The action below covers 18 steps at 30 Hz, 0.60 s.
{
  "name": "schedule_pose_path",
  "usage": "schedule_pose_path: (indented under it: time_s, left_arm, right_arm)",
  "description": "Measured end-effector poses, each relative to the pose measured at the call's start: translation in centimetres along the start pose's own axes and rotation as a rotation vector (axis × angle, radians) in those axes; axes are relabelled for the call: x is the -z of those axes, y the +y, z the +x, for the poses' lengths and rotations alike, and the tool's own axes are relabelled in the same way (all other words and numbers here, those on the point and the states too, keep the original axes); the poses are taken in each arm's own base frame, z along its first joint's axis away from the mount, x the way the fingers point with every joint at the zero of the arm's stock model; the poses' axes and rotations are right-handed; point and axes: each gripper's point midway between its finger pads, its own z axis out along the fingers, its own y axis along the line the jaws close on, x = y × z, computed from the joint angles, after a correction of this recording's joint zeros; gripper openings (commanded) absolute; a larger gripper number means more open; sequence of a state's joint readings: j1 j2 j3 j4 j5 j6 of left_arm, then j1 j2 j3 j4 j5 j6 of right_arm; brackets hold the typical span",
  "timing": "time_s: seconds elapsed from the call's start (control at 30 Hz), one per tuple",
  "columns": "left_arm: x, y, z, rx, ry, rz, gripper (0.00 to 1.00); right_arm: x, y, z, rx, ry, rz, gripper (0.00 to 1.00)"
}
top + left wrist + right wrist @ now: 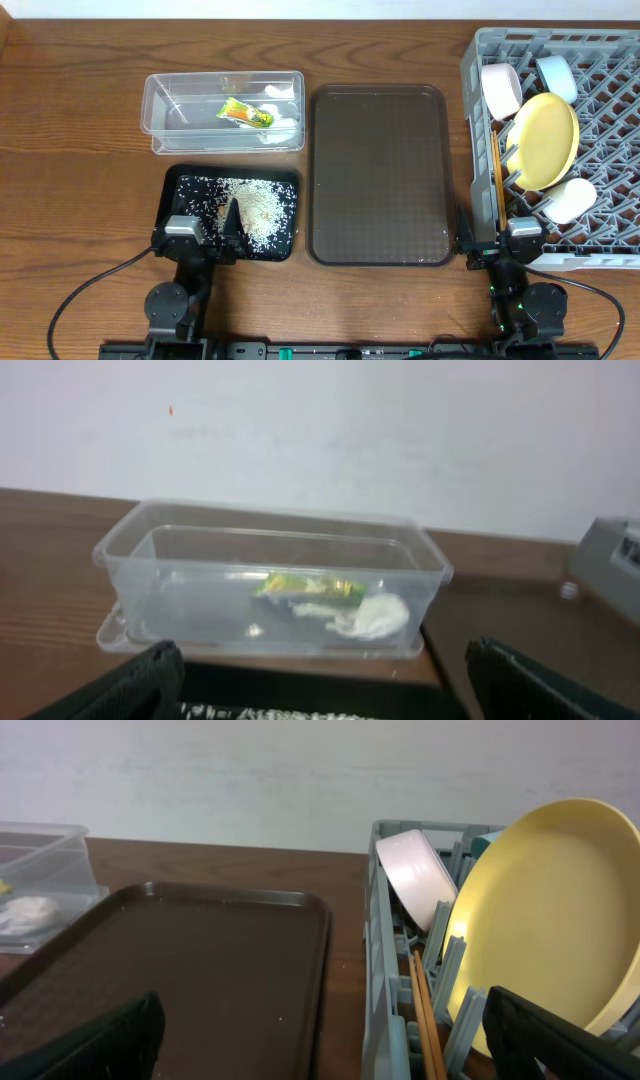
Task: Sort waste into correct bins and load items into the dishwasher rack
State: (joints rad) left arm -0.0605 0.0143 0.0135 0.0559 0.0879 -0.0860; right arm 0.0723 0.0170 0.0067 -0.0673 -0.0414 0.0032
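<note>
While wrapping up a seemingly finished sort, treat the step as a last check and a clean park. Left claw [320,695]: fingers spread wide, pinching nothing, hanging over the near rim of the black tray [172,190] by the counter's near edge, left of centre. Right claw [330,1055]: likewise spread and empty, sitting at the near-left corner of the rack [610,95] along the right edge. Confirm each lot before settling: wrapper [245,113] and white scraps [275,132] inside the tub [160,130] toward the far-left corner; rice [255,208] heaped in the black tray; plate [545,140], pink bowl [500,88], blue bowl [557,78] and cup [572,200] standing in the rack, chopsticks [497,190] slotted along its left side. Brown tray [378,175] at mid-counter: no item showing on it, so probably nothing more to fetch. Lift the left arm straight up before any sideways swing, to avoid dragging a finger through the grains or tipping the light tray. Steer the right arm off the rack wall and away from the chopstick ends, likely easy to nudge out. Leave both claws spread; no reason to press them together.
</note>
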Motion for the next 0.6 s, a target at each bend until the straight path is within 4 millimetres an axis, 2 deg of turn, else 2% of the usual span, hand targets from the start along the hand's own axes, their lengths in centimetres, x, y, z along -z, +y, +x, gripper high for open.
schedule_pose_path:
  time_s: [0.13,0.6]
  left_arm:
    - [0.0,0.3,1.8,-0.039,0.069,-0.008,0.93]
    - [0.1,0.4,1.7,-0.063,0.071,-0.017,0.93]
  right_arm:
    - [0.0,0.0,0.0,0.0,0.0,0.001,0.99]
    - [0.0,0.0,0.0,0.0,0.0,0.001,0.99]
